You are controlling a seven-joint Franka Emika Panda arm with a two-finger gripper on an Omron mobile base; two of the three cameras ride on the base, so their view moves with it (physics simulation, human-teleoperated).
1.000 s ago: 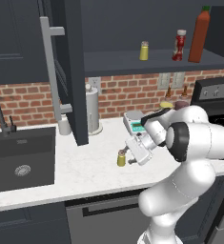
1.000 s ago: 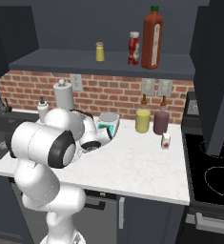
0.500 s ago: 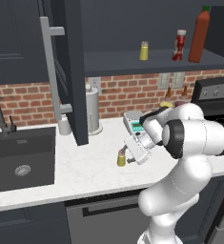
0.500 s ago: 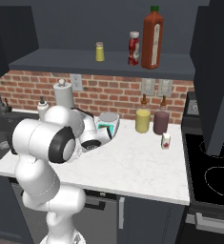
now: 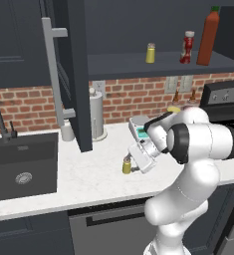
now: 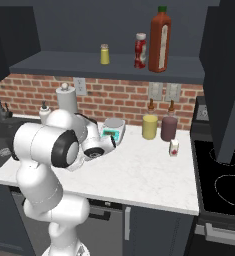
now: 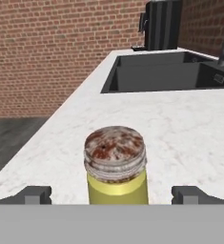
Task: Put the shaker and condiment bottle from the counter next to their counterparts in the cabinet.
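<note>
Wide-open end effector straddles the small yellow cylindrical shaker with its grey-silver cap at six o'clock on the white marbled bench; likely light, rigid, slick-sided, best pinched mid-body.

A matt yellow shaker with a speckled, rust-flecked metal cap stands on a smooth white marbled stone counter. The sink is dark and matt; the wall is rough red brick, the cabinet door flat charcoal.
</note>
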